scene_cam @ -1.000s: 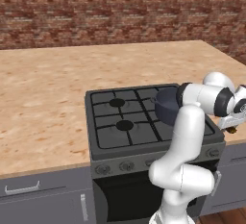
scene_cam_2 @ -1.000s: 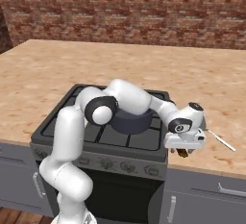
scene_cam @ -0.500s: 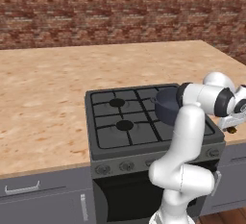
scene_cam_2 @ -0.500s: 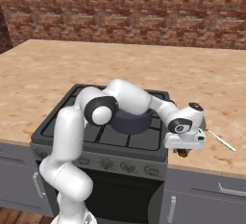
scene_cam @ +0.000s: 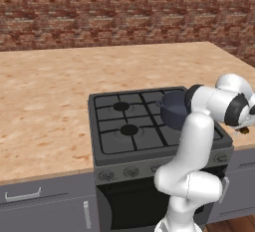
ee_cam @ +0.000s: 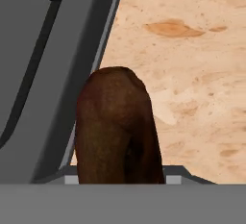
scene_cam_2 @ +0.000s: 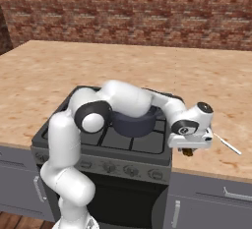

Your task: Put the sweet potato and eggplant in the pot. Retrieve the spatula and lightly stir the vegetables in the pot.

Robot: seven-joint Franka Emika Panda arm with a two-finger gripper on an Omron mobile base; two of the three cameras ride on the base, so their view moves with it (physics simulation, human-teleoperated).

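The stove (scene_cam_2: 98,139) is seen set into the wooden counter (scene_cam_2: 59,71), with the brick wall (scene_cam_2: 128,12) behind. On its right-hand burners stands the pot (scene_cam_2: 133,122), dark blue-grey; in the right base view much of it is hidden behind the white arm, and in the left base view its right side is covered by the arm's upper link, the left rim (scene_cam: 172,107) being left visible. A thin white utensil (scene_cam_2: 227,143) is seen lying on the counter to the right of the hand, well apart from the pot — its kind cannot be told.

The gripper (scene_cam_2: 187,150) is held low over the strip of counter just right of the stove's edge. The sweet potato (ee_cam: 117,129) is seen directly beneath the hand, a dark brown oblong lump; in the hand view its long axis runs up the picture, roughly parallel to the stove's grey edge (ee_cam: 86,74), which lies just beside it. Whether the fingers are closed on it cannot be told, the tips not being visible.

Open counter is seen to the right of the lump — bare wood as far as the utensil. To the left, the stove's raised edge stands between it and the pot.
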